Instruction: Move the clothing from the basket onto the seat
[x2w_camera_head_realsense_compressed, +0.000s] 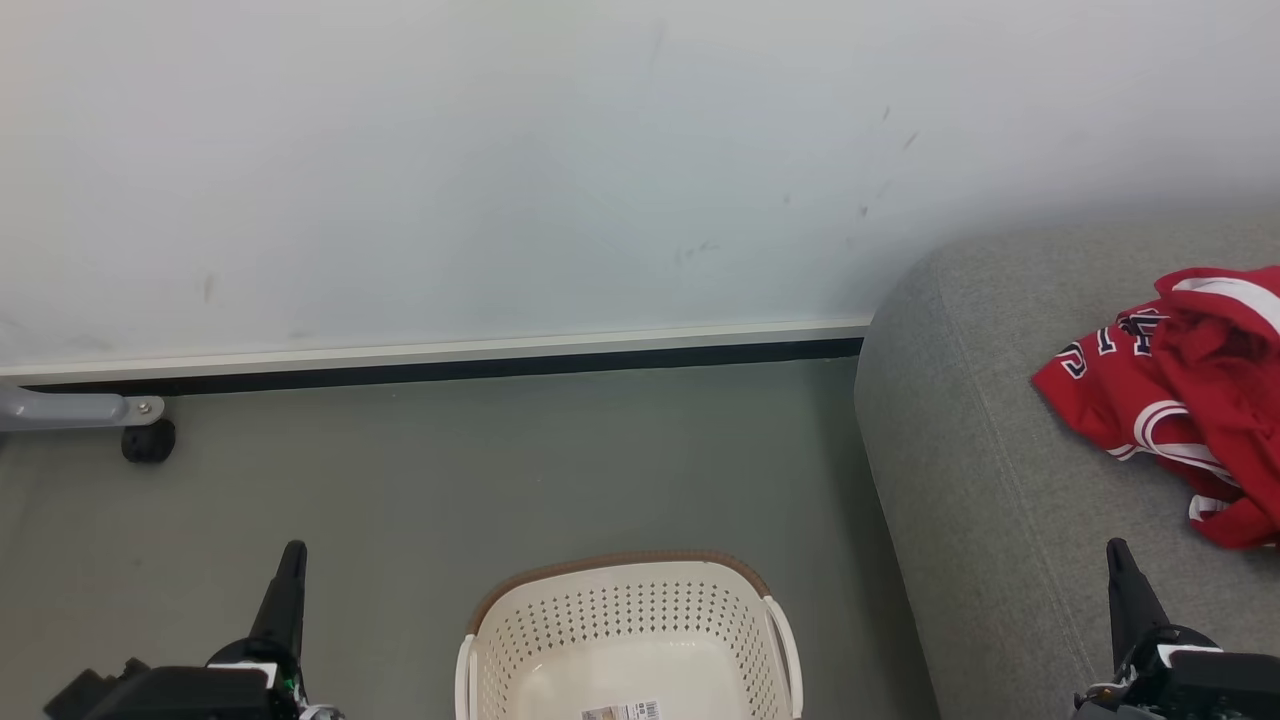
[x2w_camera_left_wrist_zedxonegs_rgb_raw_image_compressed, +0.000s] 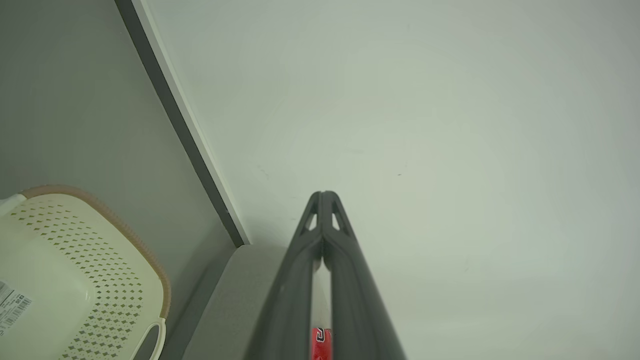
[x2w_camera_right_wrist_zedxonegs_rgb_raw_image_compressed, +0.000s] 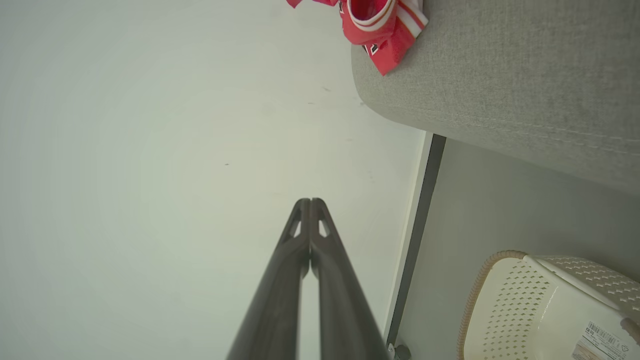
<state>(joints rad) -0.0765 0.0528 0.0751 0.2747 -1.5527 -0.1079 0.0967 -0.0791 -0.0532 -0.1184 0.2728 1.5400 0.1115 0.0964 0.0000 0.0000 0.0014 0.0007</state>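
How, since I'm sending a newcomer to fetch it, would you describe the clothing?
Start at the grey seat on the right, against the wall. The clothing lies crumpled on it: bright red with white stripes and dark lettering, unlike the cream basket on the floor.

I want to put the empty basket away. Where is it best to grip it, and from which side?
Probably the right side handle of the basket, from above: it is a thin loop standing off the wall, with a gap for one finger.
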